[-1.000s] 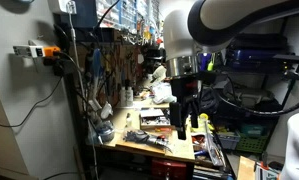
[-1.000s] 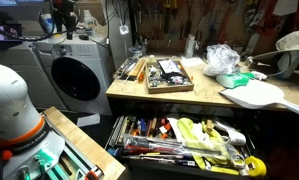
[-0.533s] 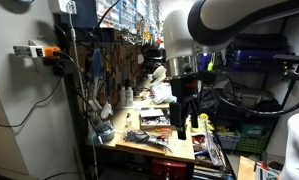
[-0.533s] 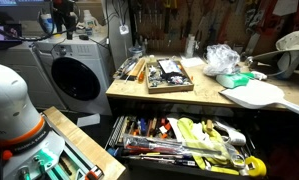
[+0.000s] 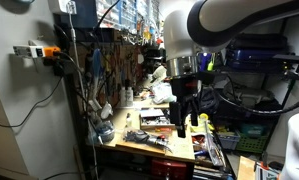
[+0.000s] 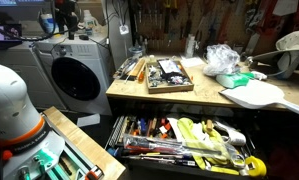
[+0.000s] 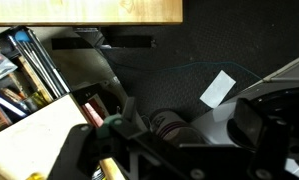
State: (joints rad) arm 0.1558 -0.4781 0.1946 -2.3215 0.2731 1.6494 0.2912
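My gripper (image 5: 186, 122) hangs fingers down from the white arm, in front of a cluttered wooden workbench (image 5: 159, 145). It looks open and empty and touches nothing. The wrist view looks down past the dark gripper body (image 7: 179, 150) at the bench's wooden edge (image 7: 89, 12), a dark floor with a white paper slip (image 7: 218, 88), and an open drawer of tools (image 7: 24, 75) at the left. In an exterior view the bench (image 6: 204, 98) carries a wooden tray of tools (image 6: 167, 74), with the open tool drawer (image 6: 184, 140) below it.
A washing machine (image 6: 74, 75) stands beside the bench. A crumpled plastic bag (image 6: 221, 58) and a white board (image 6: 254, 95) lie on the bench top. The robot's white base (image 6: 9, 110) and a wooden plank (image 6: 79, 145) are nearby. Tools hang on the wall (image 5: 114, 65).
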